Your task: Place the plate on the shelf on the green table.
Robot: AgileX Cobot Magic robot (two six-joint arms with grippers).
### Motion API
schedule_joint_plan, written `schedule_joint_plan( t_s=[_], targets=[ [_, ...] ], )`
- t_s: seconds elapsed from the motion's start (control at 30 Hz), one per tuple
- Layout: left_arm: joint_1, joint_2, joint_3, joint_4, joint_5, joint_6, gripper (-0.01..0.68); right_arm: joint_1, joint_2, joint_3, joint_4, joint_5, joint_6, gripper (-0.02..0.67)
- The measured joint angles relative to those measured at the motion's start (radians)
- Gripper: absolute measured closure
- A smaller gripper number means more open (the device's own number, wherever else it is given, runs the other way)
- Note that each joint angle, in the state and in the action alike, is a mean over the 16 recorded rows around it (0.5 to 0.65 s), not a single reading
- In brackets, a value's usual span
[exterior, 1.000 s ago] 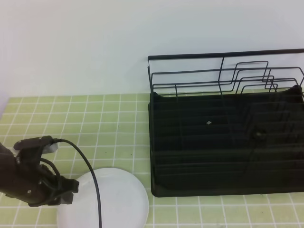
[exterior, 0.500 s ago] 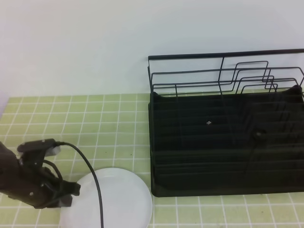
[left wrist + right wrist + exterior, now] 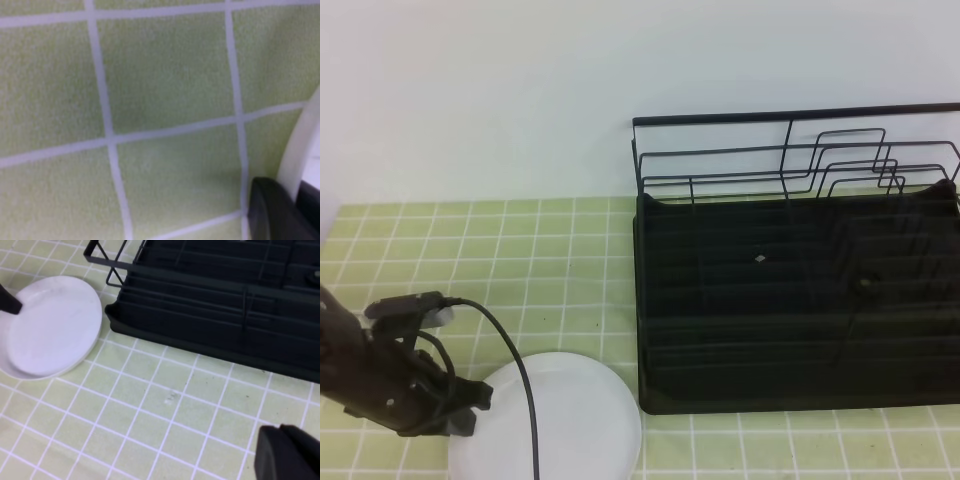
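Where lettering might show, plate (image 3: 565,415) plain white.

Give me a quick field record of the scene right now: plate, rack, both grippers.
plate: flat on the green table, left of the rack, near front edge
rack: black, nothing in it, wire rail at the back
left gripper: shut on the plate's left rim
right gripper: shut, holding nothing, above bare tiles in front of the rack
task: plate not yet on rack
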Motion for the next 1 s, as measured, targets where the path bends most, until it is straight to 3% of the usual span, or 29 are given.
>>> schedule_joint_plan(
  t_s=[0.4, 0.8, 1.0],
  targets=[
    [0.000, -0.109, -0.054, 0.045, 0.058, -0.044, 0.673, 0.000, 0.000, 0.000, -0.004, 0.006, 0.000, 0.652],
    [0.000, -0.368, -0.062, 0.149, 0.047, -0.163, 0.673, 0.000, 0.000, 0.000, 0.017, 0.019, 0.000, 0.652],
    [0.000, -0.515, -0.062, 0.122, 0.050, -0.171, 0.673, 0.000, 0.000, 0.000, 0.065, 0.025, -0.005, 0.652]
  ],
)
